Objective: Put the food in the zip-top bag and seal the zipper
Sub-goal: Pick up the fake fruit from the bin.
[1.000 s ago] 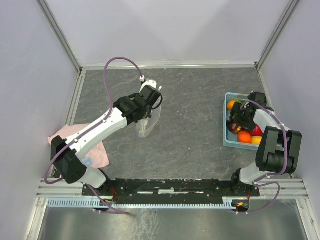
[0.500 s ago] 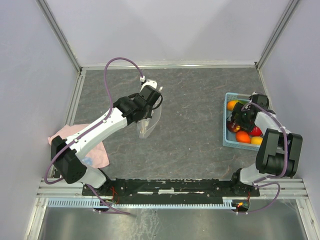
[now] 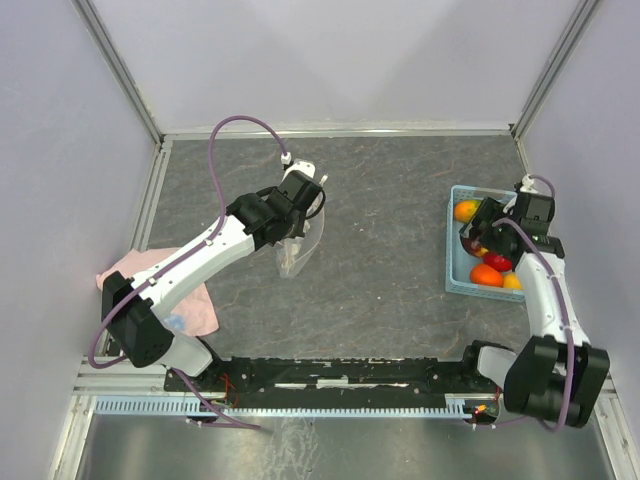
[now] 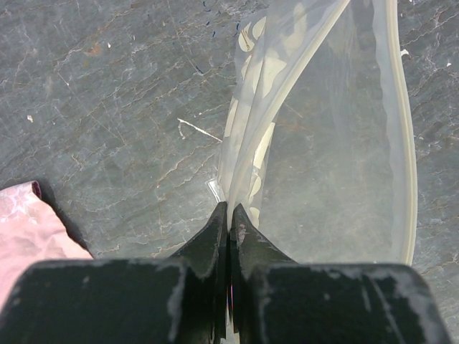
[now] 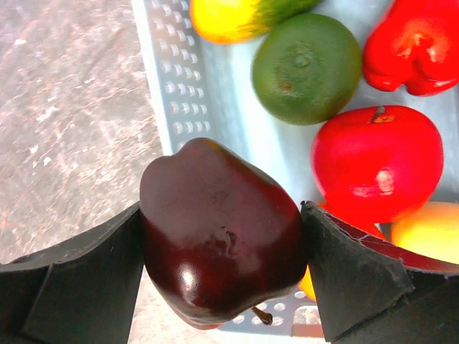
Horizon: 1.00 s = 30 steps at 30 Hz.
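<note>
My left gripper is shut on the zip-top bag, pinching one side of its mouth and holding it up over the table. The whitish zipper curves round the open mouth. My right gripper is shut on a dark maroon fruit and holds it above the left wall of the light-blue basket. In the basket lie a green fruit, bright red fruits, a mango and an orange one.
A pink cloth lies at the table's left edge beside the left arm. The basket stands at the right, near the right wall.
My right arm has risen out of the basket, lifting the dark maroon fruit with it. The left gripper and the bag have stayed put.
</note>
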Available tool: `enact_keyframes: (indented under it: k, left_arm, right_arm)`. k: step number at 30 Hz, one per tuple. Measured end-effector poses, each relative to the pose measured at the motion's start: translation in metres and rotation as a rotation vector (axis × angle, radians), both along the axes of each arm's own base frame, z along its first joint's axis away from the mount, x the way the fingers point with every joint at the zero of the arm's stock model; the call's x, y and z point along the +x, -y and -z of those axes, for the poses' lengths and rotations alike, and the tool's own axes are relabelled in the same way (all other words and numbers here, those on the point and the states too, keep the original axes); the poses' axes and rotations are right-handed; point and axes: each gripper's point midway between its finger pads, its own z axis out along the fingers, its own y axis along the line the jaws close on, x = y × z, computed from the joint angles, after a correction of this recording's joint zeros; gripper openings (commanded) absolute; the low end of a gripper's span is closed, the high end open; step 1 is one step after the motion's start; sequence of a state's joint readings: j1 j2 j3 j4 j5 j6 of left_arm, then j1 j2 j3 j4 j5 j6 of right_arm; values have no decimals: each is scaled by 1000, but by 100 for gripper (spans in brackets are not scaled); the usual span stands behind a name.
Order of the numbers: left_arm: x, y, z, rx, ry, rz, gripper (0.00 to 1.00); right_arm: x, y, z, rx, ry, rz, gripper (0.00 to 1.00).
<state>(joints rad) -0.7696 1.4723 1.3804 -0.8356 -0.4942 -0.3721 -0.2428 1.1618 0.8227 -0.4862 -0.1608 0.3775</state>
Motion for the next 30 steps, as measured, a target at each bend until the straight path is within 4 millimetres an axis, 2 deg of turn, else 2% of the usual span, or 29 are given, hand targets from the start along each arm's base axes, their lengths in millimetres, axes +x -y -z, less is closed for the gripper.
enact_keyframes:
  k: [3, 6, 9, 15, 23, 30]
  left_arm:
    - [0, 0, 0, 0, 0, 0, 3]
    - [0, 0, 1, -1, -3, 2, 3]
    - [-1, 1, 2, -2, -6, 5, 3]
    - [-3, 3, 4, -9, -17, 14, 3]
    - [-4, 6, 6, -23, -29, 28, 3]
    - [-5, 9, 6, -35, -33, 36, 3]
  right_arm:
    - [-4, -15, -17, -14, 43, -45, 69]
    - [-4, -41, -30, -18, 77, -129, 68]
    - [-4, -74, -42, -11, 107, -227, 67]
    - [-3, -127, -62, 43, 174, -351, 67]
    - [-4, -215, -101, 188, 328, -541, 67]
    - [1, -277, -124, 309, 427, -633, 67]
